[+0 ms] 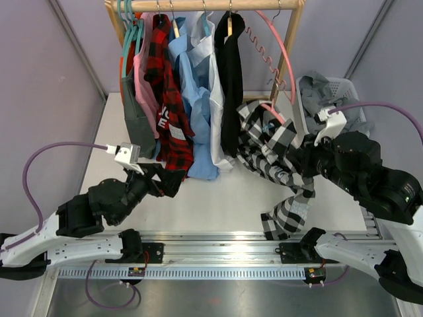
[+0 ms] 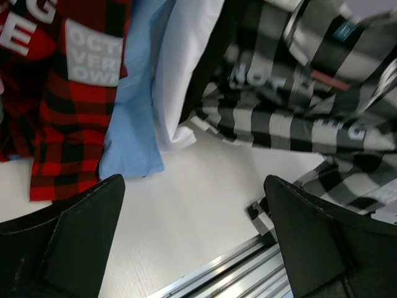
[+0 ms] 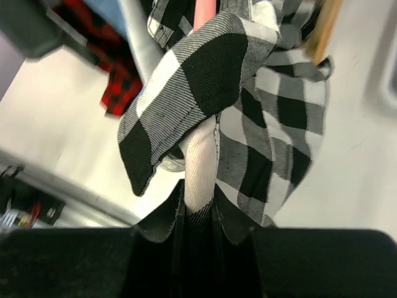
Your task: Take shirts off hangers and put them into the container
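The right end effector point(image 1: 306, 160) is pinching a fold of the black-and-white check shirt point(image 1: 272, 146), perhaps the pink hanger point(image 1: 284, 56) too; the shirt is hanging just left of the container point(image 1: 350, 89), trailing lengthwise down; the left end effector point(image 1: 158, 177), spread wide, is sitting farther from the container.

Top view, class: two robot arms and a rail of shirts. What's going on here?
The right gripper is shut on the check shirt where it wraps the pink hanger. The shirt sags off the hanger and trails onto the table. The left gripper is open and empty, high over the table by the hems of the red check shirt and the blue shirt. One grey shirt already lies in the basket; the others hang on the rail.
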You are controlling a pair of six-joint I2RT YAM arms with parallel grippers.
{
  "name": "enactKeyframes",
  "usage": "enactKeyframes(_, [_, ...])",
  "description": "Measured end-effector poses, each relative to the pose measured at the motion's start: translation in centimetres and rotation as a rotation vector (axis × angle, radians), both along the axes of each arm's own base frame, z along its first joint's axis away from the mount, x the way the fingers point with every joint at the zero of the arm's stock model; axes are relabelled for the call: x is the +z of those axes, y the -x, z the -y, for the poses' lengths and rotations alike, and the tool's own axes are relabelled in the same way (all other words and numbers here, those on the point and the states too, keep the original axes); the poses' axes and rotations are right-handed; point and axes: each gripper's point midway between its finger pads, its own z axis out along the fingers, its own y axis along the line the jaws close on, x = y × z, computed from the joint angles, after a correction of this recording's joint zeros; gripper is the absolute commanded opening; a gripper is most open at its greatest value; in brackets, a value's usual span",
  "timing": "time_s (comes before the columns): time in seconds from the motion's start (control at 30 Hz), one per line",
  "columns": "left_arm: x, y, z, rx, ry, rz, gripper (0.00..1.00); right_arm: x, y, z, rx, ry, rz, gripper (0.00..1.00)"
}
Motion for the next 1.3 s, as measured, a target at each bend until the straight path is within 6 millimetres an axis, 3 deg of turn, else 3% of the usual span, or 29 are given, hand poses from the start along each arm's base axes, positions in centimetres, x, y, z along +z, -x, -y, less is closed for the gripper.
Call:
enactKeyframes(0.2, [3.7,-0.6,4.6,-0.080,0.012,0.064,0.99,-3.6,3.5,-1.1,0.122,-0.037,-0.156,0.00])
enactKeyframes(0.4, [6.4,-1.3,11.3,-0.183,0.029,0.120,0.99,-4.5,6.1,-2.1,0.230,-0.090,-0.225,0.00])
enactKeyframes(0.63, [5.2,-2.4,18.2,-0.263,-0.001,0.139,0.99,-3.8,9.1,-2.5,0.344,-0.180,-0.236,0.00])
enactKeyframes(0.77, [4.5,-2.5,20.1,-0.289,0.000,0.141,0.99,-3.7,9.9,-2.7,0.377,-0.204,-0.246,0.00])
enactKeyframes(0.97, [5.4,-2.7,21.5,-0.304,0.051,0.171,0.98,-4.3,10.6,-3.3,0.417,-0.216,-0.284,0.00])
enactKeyframes(1.03, [5.4,-2.8,22.0,-0.305,0.057,0.178,0.91,-4.5,10.6,-3.4,0.420,-0.216,-0.291,0.00])
enactKeyframes(1.07, [5.3,-2.9,22.3,-0.308,0.055,0.177,0.75,-4.6,10.6,-3.4,0.422,-0.215,-0.294,0.00])
enactKeyframes(1.2, [4.7,-3.1,23.1,-0.314,0.039,0.179,0.37,-4.5,10.7,-3.4,0.422,-0.217,-0.291,0.00])
enactKeyframes(1.3, [4.4,-3.7,22.8,-0.290,0.022,0.177,0.26,-4.3,10.9,-3.1,0.418,-0.220,-0.282,0.00])
